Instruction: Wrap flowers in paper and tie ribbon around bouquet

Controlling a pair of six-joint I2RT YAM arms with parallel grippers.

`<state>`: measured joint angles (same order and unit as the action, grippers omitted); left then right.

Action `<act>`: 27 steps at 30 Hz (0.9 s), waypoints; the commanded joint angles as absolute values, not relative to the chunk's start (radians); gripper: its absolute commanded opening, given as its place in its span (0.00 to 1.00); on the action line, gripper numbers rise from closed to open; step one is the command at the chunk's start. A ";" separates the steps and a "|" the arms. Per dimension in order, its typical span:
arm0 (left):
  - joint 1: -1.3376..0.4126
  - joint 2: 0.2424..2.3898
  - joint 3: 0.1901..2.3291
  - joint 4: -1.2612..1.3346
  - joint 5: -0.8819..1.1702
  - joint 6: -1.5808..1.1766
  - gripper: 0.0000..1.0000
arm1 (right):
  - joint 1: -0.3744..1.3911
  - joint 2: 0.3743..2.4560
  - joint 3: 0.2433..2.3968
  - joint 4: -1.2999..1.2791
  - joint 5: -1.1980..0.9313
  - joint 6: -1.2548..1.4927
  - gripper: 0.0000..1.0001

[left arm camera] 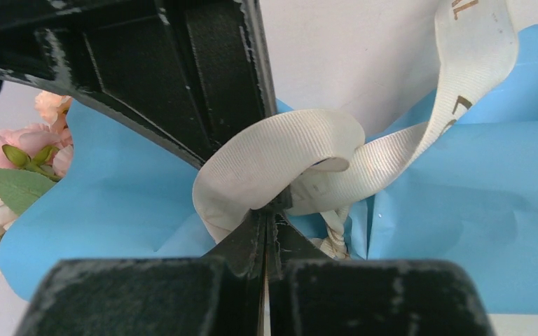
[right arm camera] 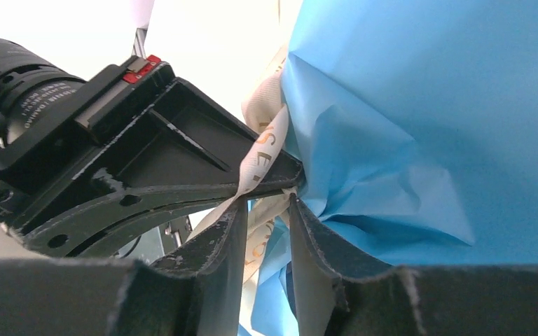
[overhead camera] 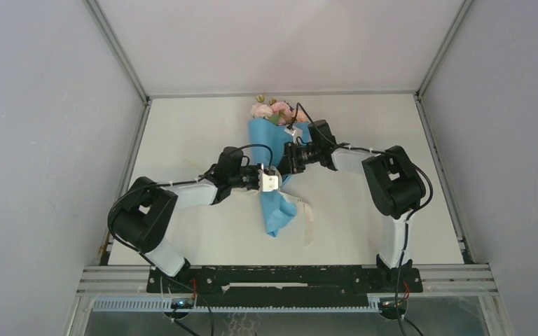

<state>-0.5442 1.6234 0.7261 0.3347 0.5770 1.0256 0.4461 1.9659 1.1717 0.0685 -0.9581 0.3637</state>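
The bouquet lies in the middle of the table, a blue paper cone with pink flowers at its far end. The cream ribbon is knotted round the cone's waist, and one tail trails on the table. My left gripper is shut on a loop of the ribbon at the knot. Opposite it, my right gripper stands open at the same spot, a ribbon strand running loose through the gap between its fingers. In the top view both grippers meet over the cone's waist.
Each wrist view is crowded by the other arm's gripper: the left gripper's black frame and the right gripper's finger. Grey walls enclose the white table on three sides.
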 commanded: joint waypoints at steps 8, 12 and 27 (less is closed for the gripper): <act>-0.544 1.626 0.762 0.385 0.570 1.010 0.00 | 0.460 1.991 1.218 0.061 -0.936 0.345 0.19; -0.544 1.624 0.762 0.390 0.566 1.001 0.00 | 0.459 1.991 1.235 0.042 -0.957 0.343 0.09; -0.463 1.458 0.861 -0.177 0.519 1.146 0.58 | 0.460 1.925 1.235 0.005 -0.903 0.314 0.00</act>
